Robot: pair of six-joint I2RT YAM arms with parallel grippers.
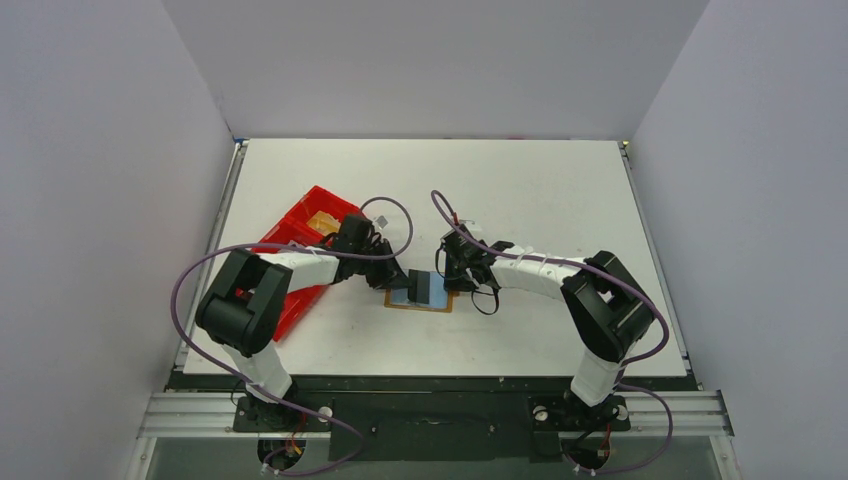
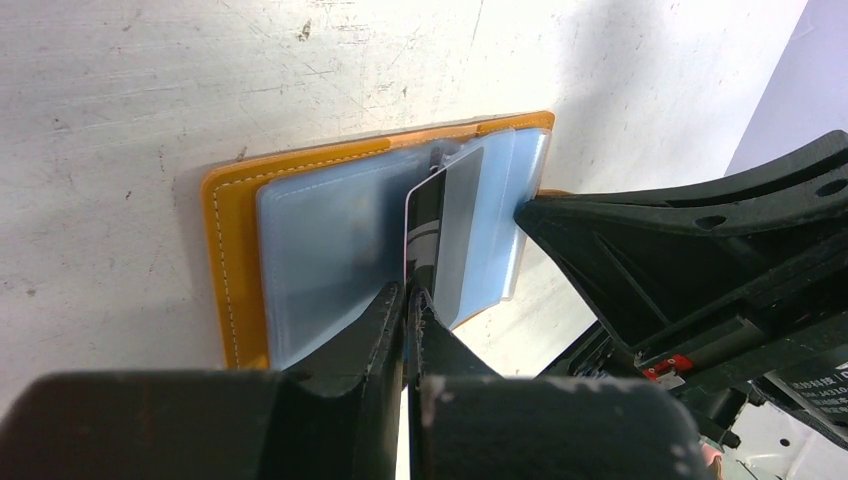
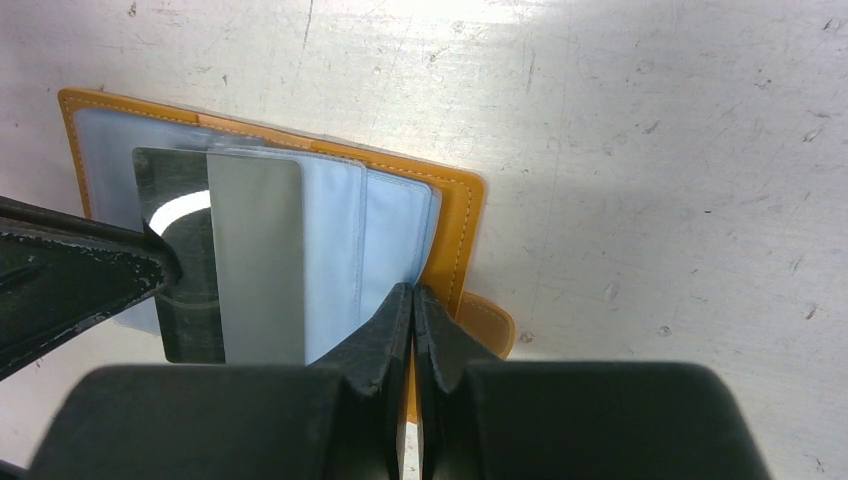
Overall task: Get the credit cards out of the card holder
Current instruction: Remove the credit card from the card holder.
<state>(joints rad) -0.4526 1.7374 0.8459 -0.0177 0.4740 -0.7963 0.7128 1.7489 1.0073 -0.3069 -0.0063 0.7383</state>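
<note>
Card holder point(image 3: 462, 215) open; left claw point(image 2: 411, 300) pinching credit card point(image 2: 440, 235); right claw point(image 3: 413, 298) pressed together, tip on holder.

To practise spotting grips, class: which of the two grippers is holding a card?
The left gripper, shut on the dark grey-striped card. The right gripper is shut too, but only rests its tip on the card holder.

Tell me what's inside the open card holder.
Pale blue plastic sleeves fill the card holder. One dark-and-grey card, pinched by the left gripper, sticks out of them. Whether other cards sit deeper in the sleeves is hidden.
</note>
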